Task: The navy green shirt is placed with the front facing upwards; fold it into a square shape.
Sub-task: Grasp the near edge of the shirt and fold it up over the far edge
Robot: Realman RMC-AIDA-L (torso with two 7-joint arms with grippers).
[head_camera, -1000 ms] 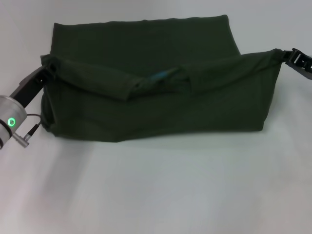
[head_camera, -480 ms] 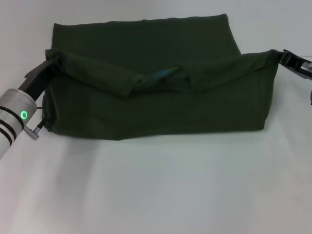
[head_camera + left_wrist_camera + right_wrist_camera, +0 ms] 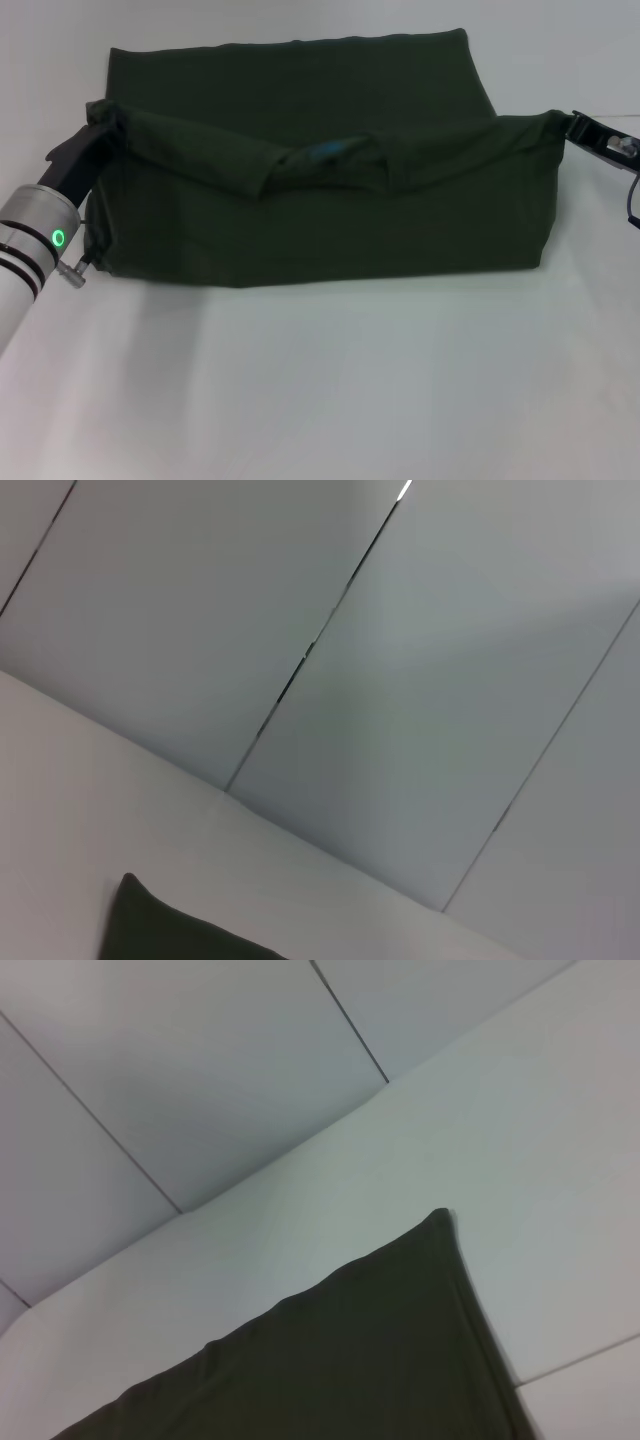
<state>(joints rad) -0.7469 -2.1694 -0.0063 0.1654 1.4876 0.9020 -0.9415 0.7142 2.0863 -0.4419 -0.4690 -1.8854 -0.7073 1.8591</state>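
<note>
While lifted, navy green shirt (image 3: 330, 200), corners pinched by left end effector (image 3: 100, 130), right end effector (image 3: 572, 122)

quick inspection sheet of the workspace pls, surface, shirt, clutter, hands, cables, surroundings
surface: white table, bare in front of the shirt.
job's things: navy green shirt partly folded, its near edge lifted at both ends and sagging in the middle; the far part lies flat. No lettering shows.
clutter: nothing seen.
hands: left hand at the shirt's left raised corner, right hand at the right raised corner; each seems to grip the cloth.
cables: thin black cable looping below the right hand; small plug on the left wrist.
surroundings: pale panelled wall with dark seams behind the table.
</note>
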